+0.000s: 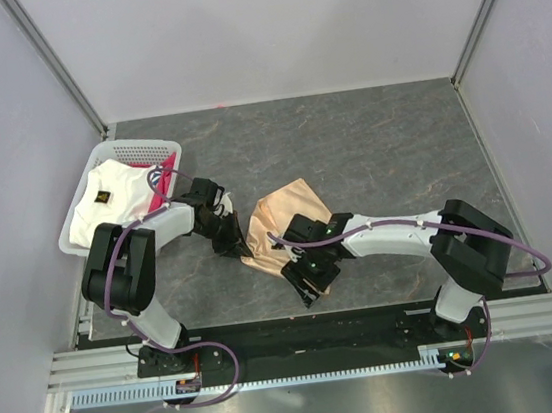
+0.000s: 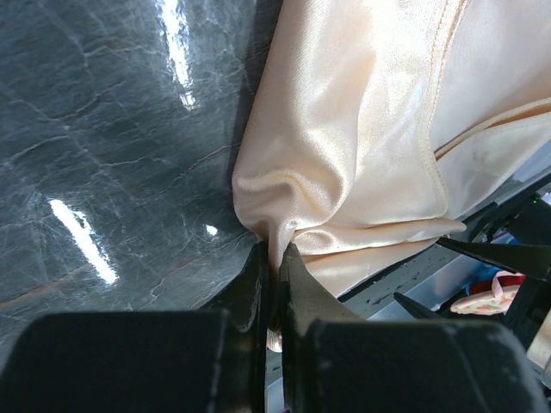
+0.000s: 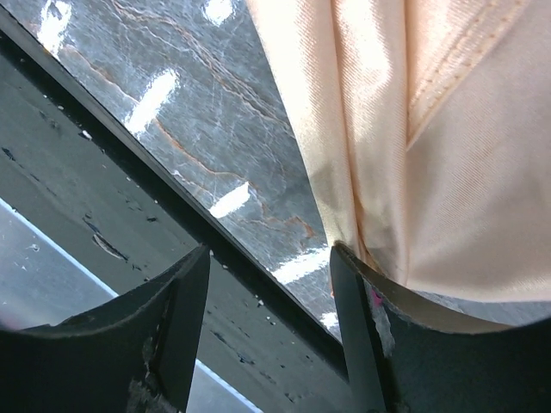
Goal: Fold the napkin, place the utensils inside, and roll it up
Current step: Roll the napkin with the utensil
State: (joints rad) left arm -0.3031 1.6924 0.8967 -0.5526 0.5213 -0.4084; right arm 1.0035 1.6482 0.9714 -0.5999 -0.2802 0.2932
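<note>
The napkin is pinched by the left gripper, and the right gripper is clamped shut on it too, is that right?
Not quite. The left gripper does pinch the napkin, but the right gripper is open, not clamped shut: the right wrist view shows its jaws wide apart, the cloth merely against one of them.

Plain peach-tan napkin, grey marble-veined table
</note>
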